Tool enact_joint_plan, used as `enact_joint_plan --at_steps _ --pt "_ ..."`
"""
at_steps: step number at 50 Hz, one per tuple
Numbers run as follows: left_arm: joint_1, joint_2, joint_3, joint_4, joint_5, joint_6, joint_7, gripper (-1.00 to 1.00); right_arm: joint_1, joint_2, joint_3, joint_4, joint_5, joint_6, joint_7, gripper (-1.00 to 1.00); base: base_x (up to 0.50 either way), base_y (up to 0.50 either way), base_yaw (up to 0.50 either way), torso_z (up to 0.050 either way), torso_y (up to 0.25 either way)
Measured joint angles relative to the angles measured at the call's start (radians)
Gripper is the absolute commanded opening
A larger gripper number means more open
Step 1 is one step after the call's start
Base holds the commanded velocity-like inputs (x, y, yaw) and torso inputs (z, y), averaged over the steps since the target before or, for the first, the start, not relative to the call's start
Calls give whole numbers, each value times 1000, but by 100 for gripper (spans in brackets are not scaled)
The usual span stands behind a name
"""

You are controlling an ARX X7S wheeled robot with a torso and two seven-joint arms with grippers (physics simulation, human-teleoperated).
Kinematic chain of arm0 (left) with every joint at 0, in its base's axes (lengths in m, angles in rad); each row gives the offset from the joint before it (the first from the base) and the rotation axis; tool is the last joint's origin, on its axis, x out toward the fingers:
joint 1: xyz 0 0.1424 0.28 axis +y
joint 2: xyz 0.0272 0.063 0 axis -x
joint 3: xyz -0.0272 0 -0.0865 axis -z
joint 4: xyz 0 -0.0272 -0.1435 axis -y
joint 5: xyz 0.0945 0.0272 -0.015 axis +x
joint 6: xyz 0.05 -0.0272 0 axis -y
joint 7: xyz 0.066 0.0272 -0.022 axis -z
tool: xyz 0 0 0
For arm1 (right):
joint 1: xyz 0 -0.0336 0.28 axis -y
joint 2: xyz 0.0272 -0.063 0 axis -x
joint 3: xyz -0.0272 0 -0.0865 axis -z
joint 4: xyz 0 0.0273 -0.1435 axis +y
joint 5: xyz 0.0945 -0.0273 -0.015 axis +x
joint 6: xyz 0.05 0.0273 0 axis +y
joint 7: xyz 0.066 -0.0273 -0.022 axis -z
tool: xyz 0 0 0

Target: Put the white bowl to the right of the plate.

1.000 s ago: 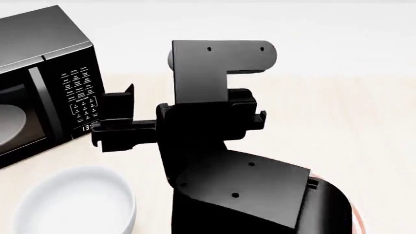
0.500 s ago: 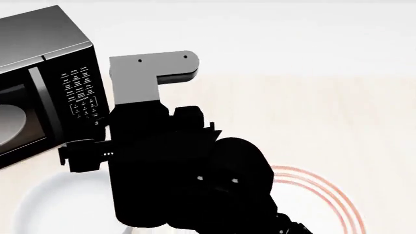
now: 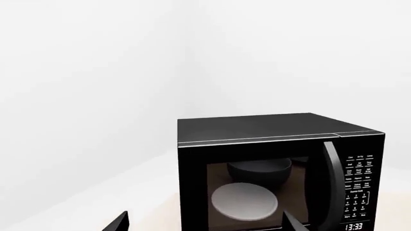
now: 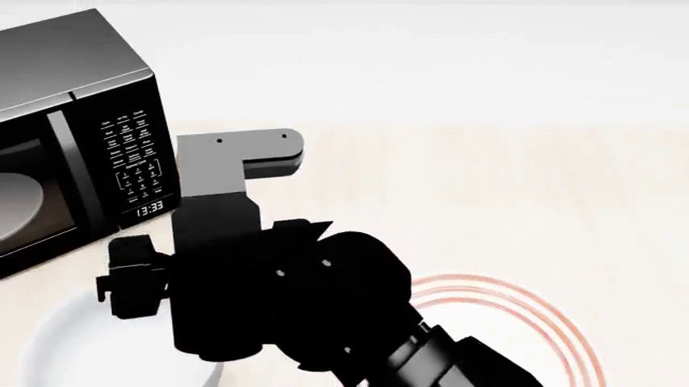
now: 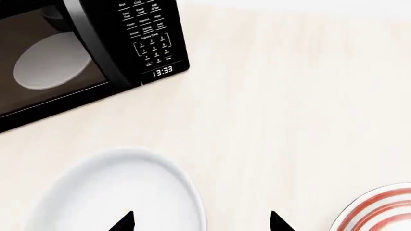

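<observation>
I see the white bowl (image 5: pixel 119 192), plain, glossy and upright, at the lower left of my right wrist frame, and the plate (image 5: pixel 378 211), red-ringed and flat, at the lower right, well apart.

You've got the microwave (image 4: pixel 76 137) at the far left of the table (image 4: pixel 517 193), keypad (image 4: pixel 131 161) on its right side, turntable dish (image 5: pixel 51 60) inside it. The white bowl (image 5: pixel 115 192) sits on the table in front of the microwave, nearer you. The plate (image 5: pixel 378 211) lies to the right of the bowl, apart from it. Your right arm (image 4: pixel 280 306) reaches across over the bowl, with the right gripper (image 5: pixel 199 224) above the bowl's right rim.
</observation>
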Motion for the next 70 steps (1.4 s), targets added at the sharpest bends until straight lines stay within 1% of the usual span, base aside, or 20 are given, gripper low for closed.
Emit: enact_joint_plan --at_steps 11,27,34,47,70 --pt "8 -3 0 4 -3 5 -3 100 42 -2 -173 113 88 -121 -78 100 0 0 0 0 0" --pt "14 -9 7 7 -6 10 -8 100 126 -4 -542 232 334 -344 -194 100 0 0 0 0 0" --pt "15 -11 10 7 -6 11 -10 100 140 -5 -646 257 407 -397 -227 100 0 0 0 0 0" --pt "21 -15 13 10 -9 16 -15 100 128 -5 -724 284 456 -418 -273 100 0 0 0 0 0" --pt "26 -22 11 9 -19 21 -22 100 97 -5 -748 279 448 -407 -308 100 0 0 0 0 0"
